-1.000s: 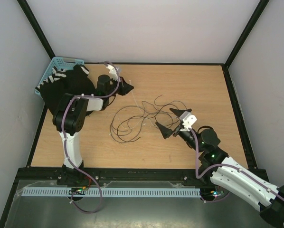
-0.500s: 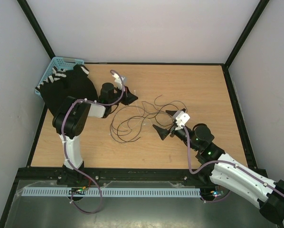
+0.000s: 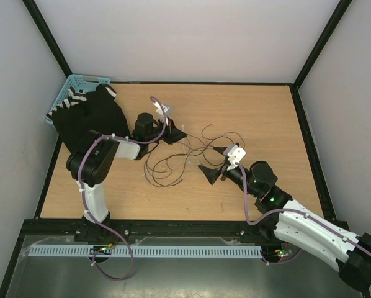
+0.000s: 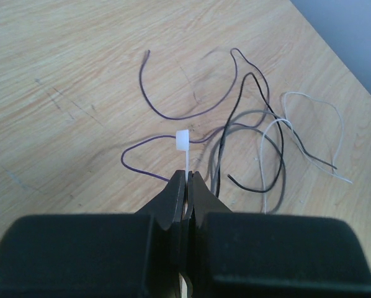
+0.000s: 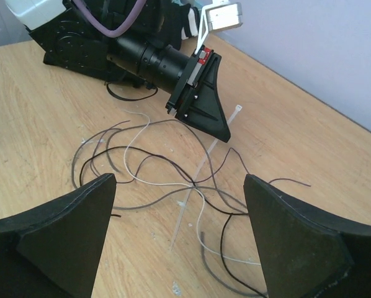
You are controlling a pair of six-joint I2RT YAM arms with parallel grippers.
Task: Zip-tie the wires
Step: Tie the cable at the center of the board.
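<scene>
The task looks to be at an early stage. The wires (image 3: 173, 160), a loose tangle of very thin curling strands in black, grey, purple and white, lie spread and ungathered on the wooden table (image 3: 260, 112) between the two arms, with nothing wrapped round them. The zip tie (image 4: 183, 149), a thin white plastic strip with a small blocky head, is off the table and in the left gripper (image 4: 187, 177). Its jaws are pressed together on the strip just behind the head, which pokes out ahead of the tips, above a purple strand at the near edge of the tangle. The right wrist view also shows a long straight pale strip (image 5: 183, 223) slanting down from the left gripper over the wires. It is the tail of the same tie. The right gripper (image 3: 211, 160) sits at the other side of the tangle with its jaws spread wide. It holds nothing, and whether its tips touch any strand cannot be told. By this judgement, almost everything is left to do: bunching the strands, passing the tie round them, feeding its tail through the head and pulling it snug.
</scene>
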